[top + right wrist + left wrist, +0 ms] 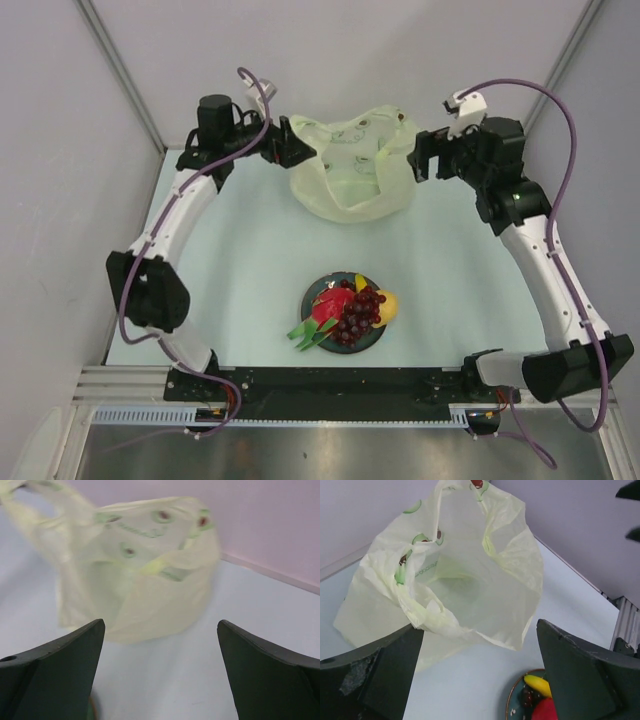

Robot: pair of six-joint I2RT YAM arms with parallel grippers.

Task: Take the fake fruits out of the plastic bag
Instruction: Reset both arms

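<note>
Table (250,250), bag (352,165), print unreadable

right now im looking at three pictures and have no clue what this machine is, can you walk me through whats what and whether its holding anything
It is a pair of robot arms fixed at the near edge of a table. The wide picture comes from a camera above and behind them. The other two come from cameras on each wrist, so the dark wedges at the bottom are that arm's own fingers.

At the far side of the table lies a crinkly pale yellow-green plastic bag, its mouth open and looking empty in the left wrist view. The left gripper and right gripper sit on either side of it, both open and holding nothing.

Nearer the arms, a dark plate carries the fake fruits: banana, dragon fruit, lemon and grapes.
</note>
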